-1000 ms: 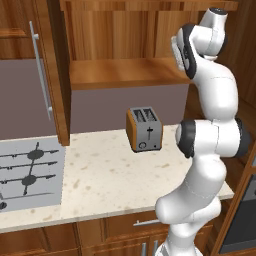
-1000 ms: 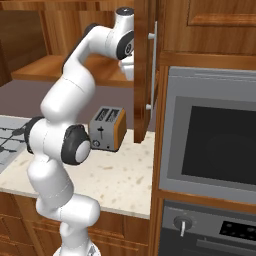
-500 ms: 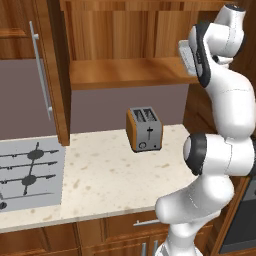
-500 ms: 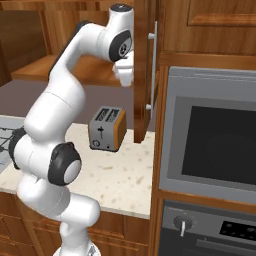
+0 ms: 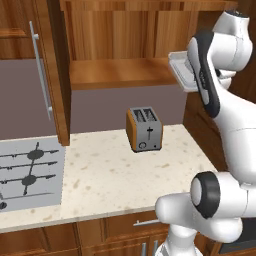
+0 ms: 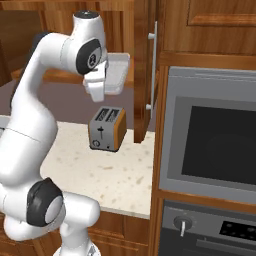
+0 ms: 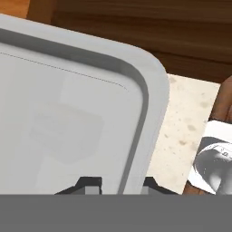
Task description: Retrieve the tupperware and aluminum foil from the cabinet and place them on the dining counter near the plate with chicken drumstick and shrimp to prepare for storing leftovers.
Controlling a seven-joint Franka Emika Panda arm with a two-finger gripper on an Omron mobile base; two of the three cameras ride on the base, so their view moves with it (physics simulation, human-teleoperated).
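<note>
Kitchen | speckled counter [image 5: 110, 180] w/ toaster [image 5: 145, 129] | hand [image 7: 121, 185] grips tupperware [image 7: 68, 113]

A pale grey tupperware [image 7: 68, 118] with a raised rounded rim is seen from 9 to 12 o'clock, its edge pinched between the gripper [image 7: 121, 185] fingertips at 6 o'clock. Speckled countertop [image 7: 186, 122] lies at 3 o'clock.

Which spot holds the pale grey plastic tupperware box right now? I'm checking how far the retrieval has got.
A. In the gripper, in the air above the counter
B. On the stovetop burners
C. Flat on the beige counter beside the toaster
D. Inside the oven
A: the pale grey plastic tupperware box hangs at the gripper, whose fingertips straddle its rim, well above the orange toaster and the speckled beige counter.
</note>
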